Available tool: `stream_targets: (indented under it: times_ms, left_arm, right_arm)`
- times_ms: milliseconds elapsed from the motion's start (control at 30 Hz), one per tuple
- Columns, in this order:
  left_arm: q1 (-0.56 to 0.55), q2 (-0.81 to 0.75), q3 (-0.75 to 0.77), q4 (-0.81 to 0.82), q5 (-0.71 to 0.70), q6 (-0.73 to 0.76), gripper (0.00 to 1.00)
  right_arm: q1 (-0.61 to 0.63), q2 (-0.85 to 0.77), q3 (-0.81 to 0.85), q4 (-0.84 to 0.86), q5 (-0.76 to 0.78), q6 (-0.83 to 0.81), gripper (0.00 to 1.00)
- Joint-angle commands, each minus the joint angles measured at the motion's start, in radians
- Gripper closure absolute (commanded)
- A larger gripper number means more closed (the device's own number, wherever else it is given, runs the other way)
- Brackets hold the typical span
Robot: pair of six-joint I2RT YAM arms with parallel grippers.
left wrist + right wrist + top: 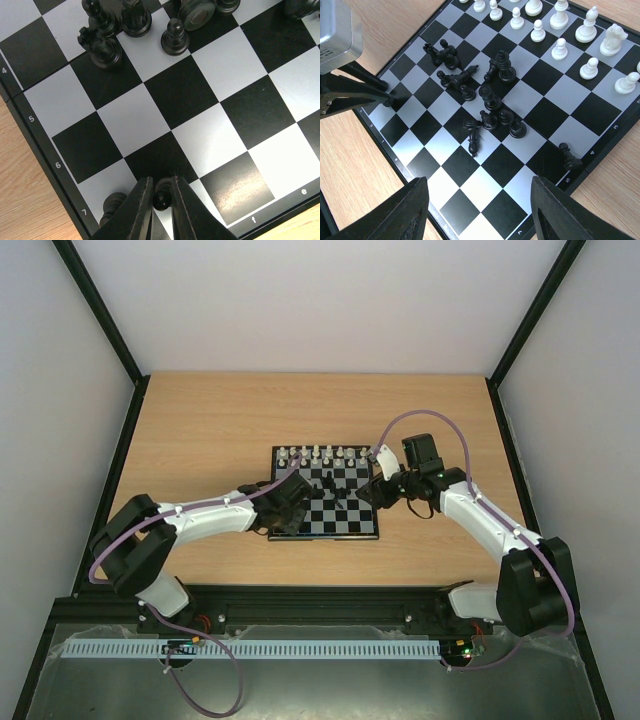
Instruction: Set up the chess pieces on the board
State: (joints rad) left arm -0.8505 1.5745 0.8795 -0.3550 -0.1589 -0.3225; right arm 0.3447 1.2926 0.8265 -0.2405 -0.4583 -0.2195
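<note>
The board (352, 527) lies mid-table, with white chess pieces (318, 453) lined up along its far edge and black chess pieces (334, 485) heaped near the centre. In the left wrist view my left gripper (161, 179) is shut on a black pawn (162, 199) standing near the board's rim on row 7, with another black pawn (112, 203) just left of it. Several black pieces (135, 22) stand further up the board. My right gripper (480, 181) hovers open above bare squares; a toppled black piece (473, 136) and a lone pawn (568, 156) lie ahead of it.
The board rests on a wooden table (200, 430) fenced by black rails. My left gripper's fingers (367, 92) reach over the board's corner in the right wrist view. White pieces (560, 22) stand in two rows at the far side there.
</note>
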Motion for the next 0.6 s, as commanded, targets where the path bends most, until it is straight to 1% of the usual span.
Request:
stream_targets:
  times_ms: [0, 333, 567]
  left_arm:
    - [0.001, 0.015, -0.013, 0.010, -0.013, -0.012, 0.86]
    - [-0.001, 0.024, -0.010, 0.015, -0.018, -0.020, 0.85]
    - [0.001, 0.035, -0.010, 0.016, -0.023, -0.028, 0.81]
  right_arm:
    - [-0.002, 0.010, -0.006, -0.021, -0.011, -0.011, 0.43]
    - [-0.001, 0.007, -0.009, -0.023, -0.013, -0.012, 0.43]
    - [-0.001, 0.006, -0.009, -0.025, -0.016, -0.014, 0.43]
